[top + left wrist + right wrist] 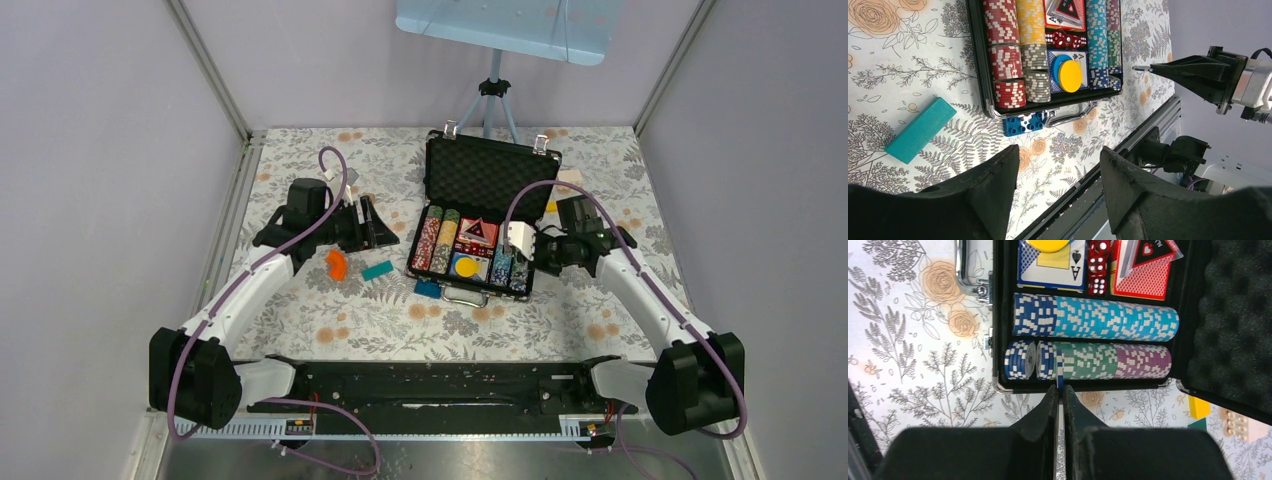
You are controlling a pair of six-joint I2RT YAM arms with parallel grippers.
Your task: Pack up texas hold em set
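Observation:
The black briefcase (432,205) lies open at the table's middle, its foam-lined lid (490,175) tilted back. Rows of coloured poker chips (1095,317), red dice (1097,265), cards and a yellow dealer disc (1069,76) fill its tray. My right gripper (1059,390) is shut on a blue chip (1059,371), held edge-on over the near chip row, by the gap within the blue chips. In the top view the right gripper (528,258) is at the case's right edge. My left gripper (1059,150) is open and empty, left of the case (385,228).
An orange curved piece (337,264), a teal brick (377,269) and a blue brick (427,288) lie left of and in front of the case. A yellow brick (1199,407) and a cream brick (1240,425) lie at its right. A tripod (492,95) stands behind.

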